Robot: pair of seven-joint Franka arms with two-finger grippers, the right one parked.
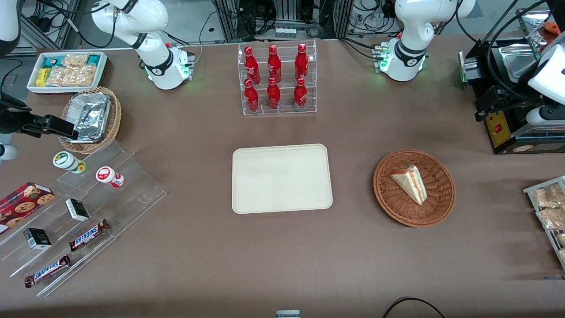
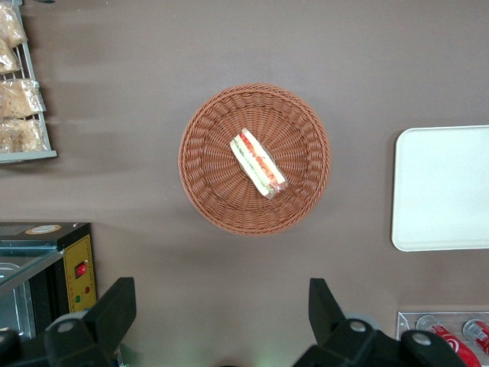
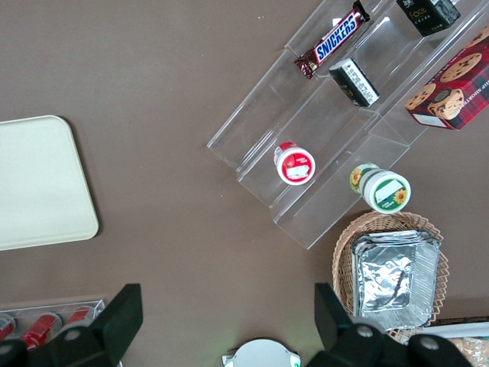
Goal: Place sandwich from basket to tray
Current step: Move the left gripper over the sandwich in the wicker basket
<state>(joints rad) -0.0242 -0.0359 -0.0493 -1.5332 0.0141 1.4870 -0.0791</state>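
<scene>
Open tool (image 2: 221,306) above sandwich (image 2: 258,163)

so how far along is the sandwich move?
Nothing done yet. The sandwich lies in the basket; the tray holds nothing. The end effector hangs open above the basket. Descent, grasp, carry and placing all remain.

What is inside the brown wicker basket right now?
One wrapped sandwich lies in the basket; the weave beneath it is hidden. The open gripper is above the basket.
</scene>
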